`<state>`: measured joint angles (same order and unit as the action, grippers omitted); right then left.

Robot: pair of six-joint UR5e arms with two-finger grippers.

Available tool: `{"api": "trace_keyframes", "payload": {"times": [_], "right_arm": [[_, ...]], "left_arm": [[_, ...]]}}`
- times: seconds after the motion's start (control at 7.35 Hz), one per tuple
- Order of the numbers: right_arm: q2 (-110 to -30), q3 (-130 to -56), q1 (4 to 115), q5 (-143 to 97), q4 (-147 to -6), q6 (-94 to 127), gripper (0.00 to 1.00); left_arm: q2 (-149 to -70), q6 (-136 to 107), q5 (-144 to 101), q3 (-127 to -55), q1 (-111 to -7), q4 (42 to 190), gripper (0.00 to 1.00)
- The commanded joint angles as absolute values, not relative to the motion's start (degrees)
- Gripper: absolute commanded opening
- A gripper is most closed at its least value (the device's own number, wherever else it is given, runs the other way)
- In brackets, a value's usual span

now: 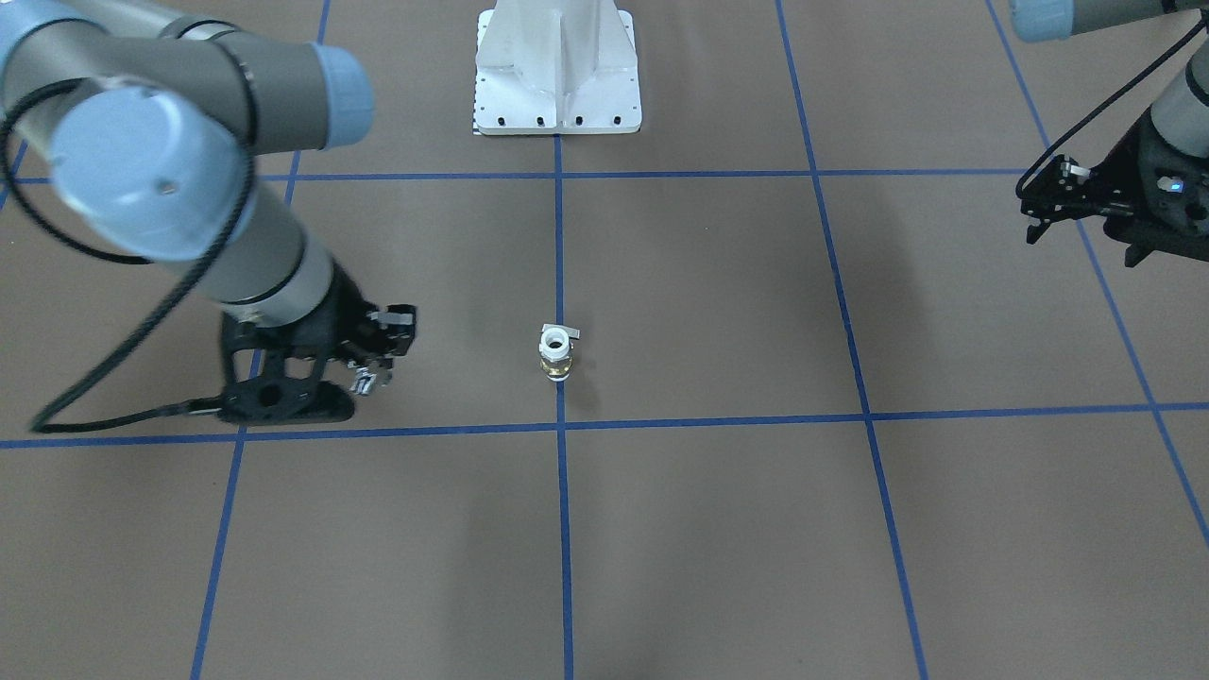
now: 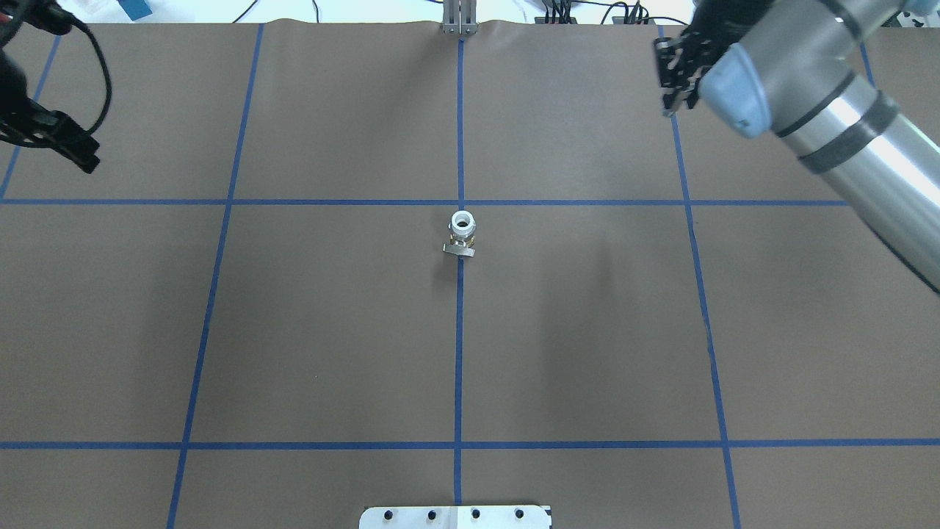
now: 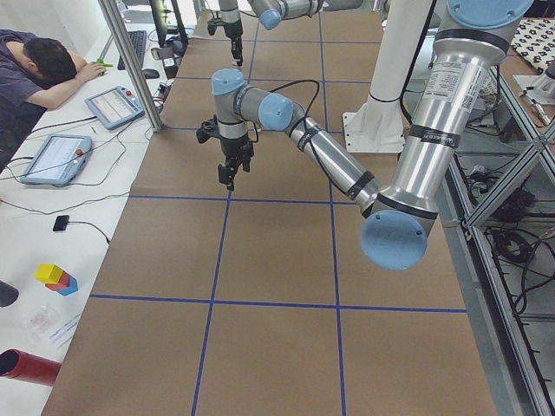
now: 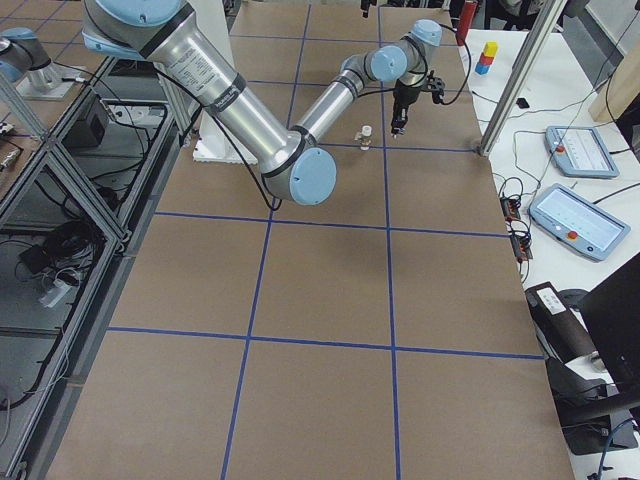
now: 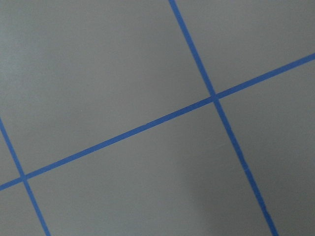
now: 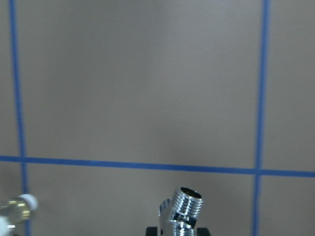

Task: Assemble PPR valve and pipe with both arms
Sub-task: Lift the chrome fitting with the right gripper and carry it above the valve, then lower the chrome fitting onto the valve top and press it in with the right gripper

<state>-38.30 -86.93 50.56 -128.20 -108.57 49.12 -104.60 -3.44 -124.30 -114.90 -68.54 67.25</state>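
The PPR valve (image 1: pixel 555 351) stands upright on the table's centre line, white end up, brass middle, small lever on the side; it also shows in the overhead view (image 2: pixel 462 234) and at the right wrist view's bottom left (image 6: pixel 17 211). My right gripper (image 1: pixel 373 373) hangs high above the table, well to the valve's side, shut on the shiny threaded pipe (image 6: pixel 182 209), also visible in the front view (image 1: pixel 364 381). My left gripper (image 1: pixel 1037 201) is far off on the other side, raised, open and empty. The left wrist view shows only bare table.
The brown table (image 2: pixel 330 330) is marked with blue tape lines (image 2: pixel 459 367). The white bolted pedestal (image 1: pixel 557 71) stands at the robot's side. An operator (image 3: pixel 39 65) with tablets (image 3: pixel 56 156) sits beyond the far table edge.
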Motion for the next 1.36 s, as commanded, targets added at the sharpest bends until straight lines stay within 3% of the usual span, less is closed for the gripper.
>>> {"api": "trace_keyframes", "payload": {"times": [0.0, 0.27, 0.68, 1.23], "right_arm": [[-31.3, -82.5, 42.1, -123.2, -108.5, 58.8, 0.0], [-27.3, -76.7, 39.4, -120.8, -107.9, 59.4, 0.0], [-27.7, -73.4, 37.4, -118.8, -104.5, 59.4, 0.0], [-27.9, -73.0, 37.4, -118.8, -104.1, 59.3, 0.0]], "left_arm": [[-101.3, -2.5, -124.5, -114.3, -69.0, 69.9, 1.0], [-101.0, -2.6, -124.5, -113.6, -69.0, 70.8, 1.0], [-100.6, -2.6, -124.5, -113.7, -69.0, 70.8, 1.0], [-100.6, -2.7, -124.5, -113.8, -68.9, 70.8, 1.0]]}}
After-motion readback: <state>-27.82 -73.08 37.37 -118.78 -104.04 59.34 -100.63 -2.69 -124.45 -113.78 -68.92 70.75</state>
